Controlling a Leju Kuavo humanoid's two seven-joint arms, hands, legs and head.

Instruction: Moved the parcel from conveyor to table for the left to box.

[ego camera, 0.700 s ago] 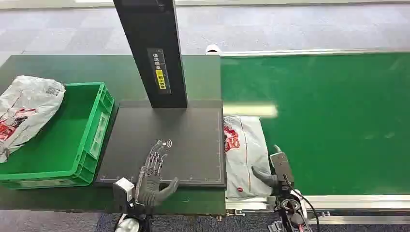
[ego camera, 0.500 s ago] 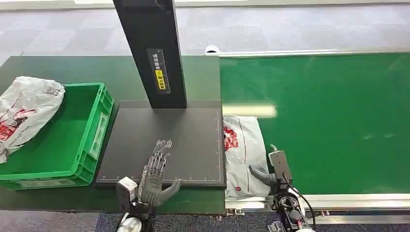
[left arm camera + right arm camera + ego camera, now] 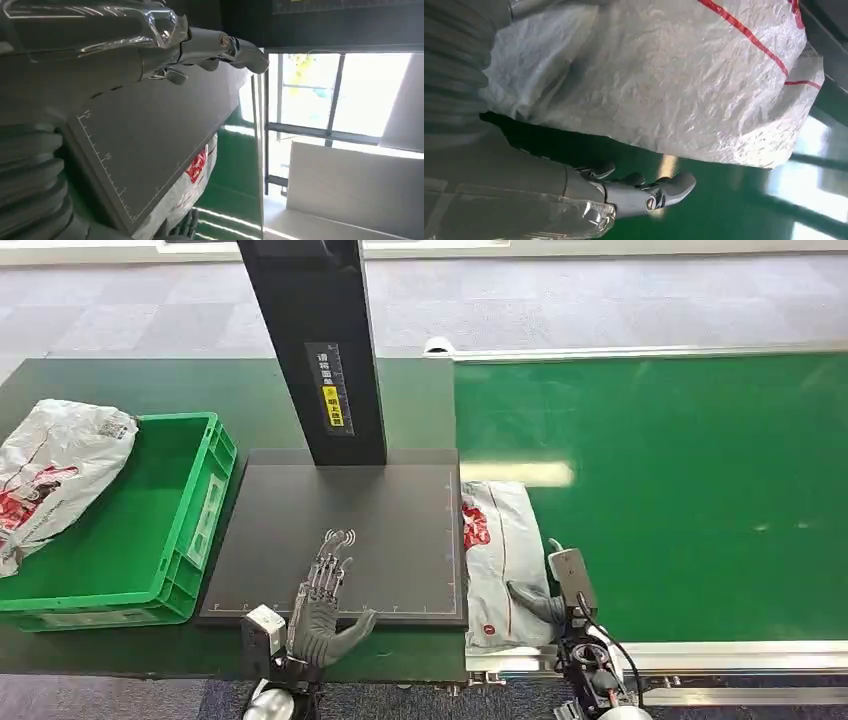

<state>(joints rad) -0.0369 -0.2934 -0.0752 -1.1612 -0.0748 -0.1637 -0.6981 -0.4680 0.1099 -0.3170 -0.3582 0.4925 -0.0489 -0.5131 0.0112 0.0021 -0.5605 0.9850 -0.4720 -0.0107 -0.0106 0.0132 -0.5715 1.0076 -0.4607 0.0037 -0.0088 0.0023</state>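
Right now the parcel point(image 3: 503, 562) — a white crinkled plastic mailer with red print — lies flat on the green conveyor point(image 3: 690, 500), its long edge just beside the dark scanning mat point(image 3: 350, 530) on the tabletop point(image 3: 150, 380). That spot suits a short sideways transfer. The right hand point(image 3: 540, 602) is at the parcel's near end: its thumb lies on top of the bag, while the right wrist view shows the darker fingers point(image 3: 644, 192) stretched out over bare belt, apart from the plastic. So I judge it released rather than grasping — placed to pinch the edge, not yet closed on it. The left hand point(image 3: 322, 602) hovers open above the mat's near edge, holding nothing, seemingly waiting where the parcel should land so it can carry it on. Further left sits the green crate point(image 3: 205, 500), with another white bag point(image 3: 55, 465) draped over its far rim. A black post point(image 3: 315, 350) rises behind the mat.
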